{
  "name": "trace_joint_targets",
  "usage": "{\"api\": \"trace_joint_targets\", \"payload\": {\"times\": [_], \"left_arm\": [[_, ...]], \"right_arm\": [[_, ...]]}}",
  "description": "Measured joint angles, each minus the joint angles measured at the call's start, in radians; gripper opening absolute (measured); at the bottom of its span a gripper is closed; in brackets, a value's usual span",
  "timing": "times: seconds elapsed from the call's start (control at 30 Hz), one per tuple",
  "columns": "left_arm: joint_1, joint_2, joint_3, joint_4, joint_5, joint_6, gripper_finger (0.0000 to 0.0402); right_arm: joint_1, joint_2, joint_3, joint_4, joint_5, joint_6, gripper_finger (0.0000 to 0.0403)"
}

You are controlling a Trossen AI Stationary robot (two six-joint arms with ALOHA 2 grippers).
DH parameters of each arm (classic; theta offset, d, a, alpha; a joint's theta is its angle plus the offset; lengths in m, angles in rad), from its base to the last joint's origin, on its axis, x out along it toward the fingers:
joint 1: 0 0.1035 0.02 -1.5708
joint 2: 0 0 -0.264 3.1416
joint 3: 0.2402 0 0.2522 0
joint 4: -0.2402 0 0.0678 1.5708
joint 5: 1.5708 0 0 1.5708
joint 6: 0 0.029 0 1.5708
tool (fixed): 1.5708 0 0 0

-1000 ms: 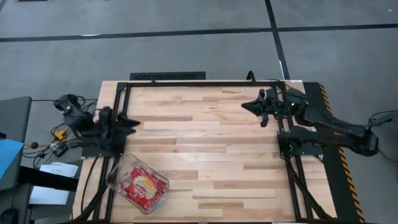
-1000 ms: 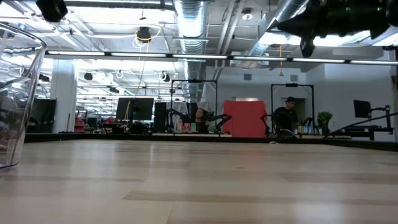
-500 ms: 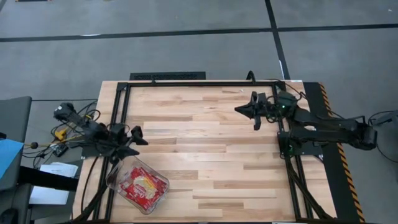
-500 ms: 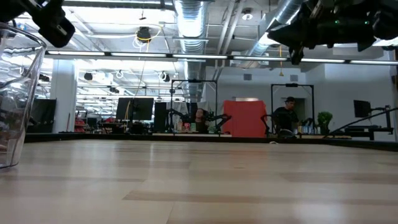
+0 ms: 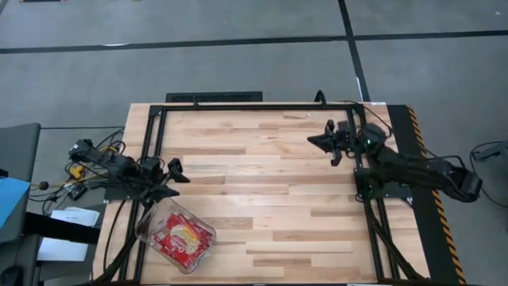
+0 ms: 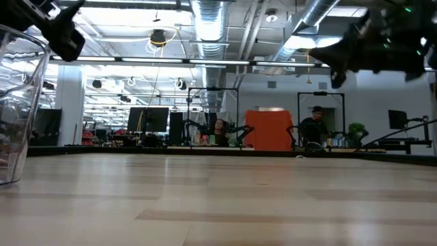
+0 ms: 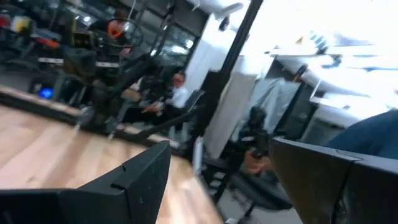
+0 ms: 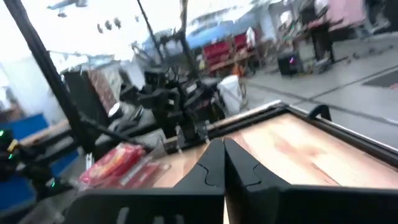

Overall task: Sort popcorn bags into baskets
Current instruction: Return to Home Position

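Popcorn bags (image 5: 182,237) lie in the clear tub (image 5: 157,210).
Left end effector (image 5: 173,179) is open near it; right end effector (image 5: 317,141) is closed, well apart.

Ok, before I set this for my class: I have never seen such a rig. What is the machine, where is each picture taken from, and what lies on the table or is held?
It is a robot with two dark arms at a wooden table, each ending in a two-finger gripper. One picture looks straight down, one looks level across the tabletop, and two come from cameras on the wrists. A clear plastic tub near the left gripper holds the red popcorn bags. That gripper is open, the right gripper shut; neither holds anything.
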Motion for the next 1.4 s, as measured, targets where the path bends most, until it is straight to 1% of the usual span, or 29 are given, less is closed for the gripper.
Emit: {"api": "trace_joint_targets", "payload": {"times": [0.07, 0.1, 0.17, 0.23, 0.33, 0.47, 0.57, 0.77, 0.9, 1.2, 1.4], "left_arm": [[0.0, 0.001, 0.0, -0.027, -0.011, 0.024, 0.0263], [0.0, 0.001, 0.0, -0.027, -0.013, 0.035, 0.0263], [0.0, 0.0, 0.0, -0.029, -0.022, 0.045, 0.0263], [0.0, 0.001, -0.001, -0.038, -0.057, 0.048, 0.0263], [0.0, 0.001, -0.001, -0.037, -0.148, 0.053, 0.0263], [0.0, 0.001, -0.001, -0.073, -0.244, 0.024, 0.0263], [0.0, 0.001, -0.002, -0.12, -0.277, 0.036, 0.0263], [0.0, 0.001, -0.002, -0.281, -0.278, 0.026, 0.0263], [0.0, 0.01, 0.009, -0.319, -0.27, 0.025, 0.0263], [0.0, 0.01, 0.011, -0.326, -0.269, 0.025, 0.0263], [0.0, 0.01, 0.012, -0.328, -0.269, 0.024, 0.0263]], "right_arm": [[0.008, 0.0, -0.078, 0.105, 0.049, 0.04, 0.0014], [0.012, 0.004, -0.09, 0.118, 0.061, 0.055, 0.0017], [0.028, 0.001, -0.089, 0.076, 0.067, 0.051, 0.0024], [0.04, 0.001, -0.088, 0.062, 0.075, 0.042, 0.0029], [0.04, 0.007, -0.088, 0.063, 0.146, 0.062, 0.0034], [0.04, 0.007, -0.088, 0.022, 0.148, 0.132, 0.0034], [0.04, 0.007, -0.088, -0.031, 0.148, 0.134, 0.0031], [0.04, 0.007, -0.088, -0.167, 0.148, 0.134, 0.0027], [0.04, 0.007, -0.088, -0.282, 0.148, 0.134, 0.003], [0.04, 0.007, -0.088, -0.535, 0.148, 0.135, 0.0038], [0.04, 0.007, -0.088, -0.631, 0.148, 0.136, 0.0031]]}}
